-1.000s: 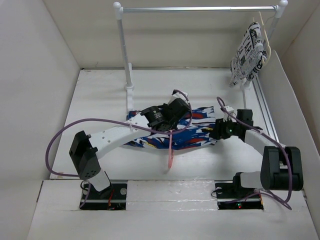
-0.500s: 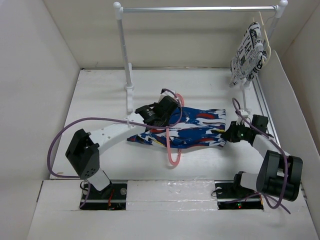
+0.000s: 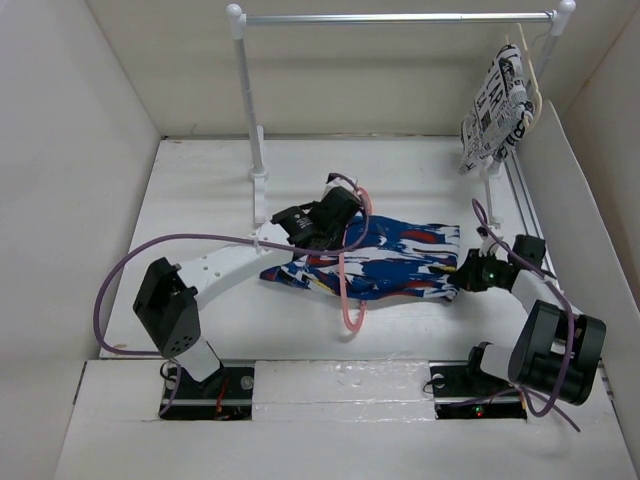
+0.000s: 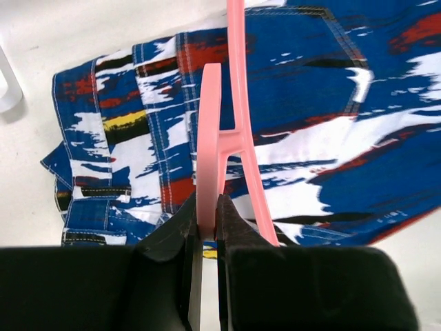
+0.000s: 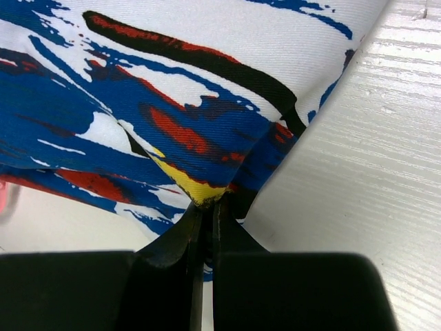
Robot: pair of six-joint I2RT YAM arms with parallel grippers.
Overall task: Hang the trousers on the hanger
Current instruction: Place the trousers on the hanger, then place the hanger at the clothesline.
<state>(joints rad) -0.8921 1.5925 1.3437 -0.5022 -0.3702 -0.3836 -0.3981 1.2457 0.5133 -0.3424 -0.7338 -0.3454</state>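
a white table (image 3: 200,190) sits boxed in by plain white walls (image 3: 70,150) on three sides. a clothes rail (image 3: 400,17) on white posts (image 3: 247,100) stands at the back; a newspaper-print garment (image 3: 495,105) on a cream hanger (image 3: 538,80) hangs at its right end. light is even.

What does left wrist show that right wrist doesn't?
Only left wrist: the pink hanger pinched between the left fingers, held over the belt-loop and pocket end of the trousers. Only right wrist: the right fingers shut on a yellow-tipped fold at the cloth's edge. Both: the blue splashed trousers and the white table.
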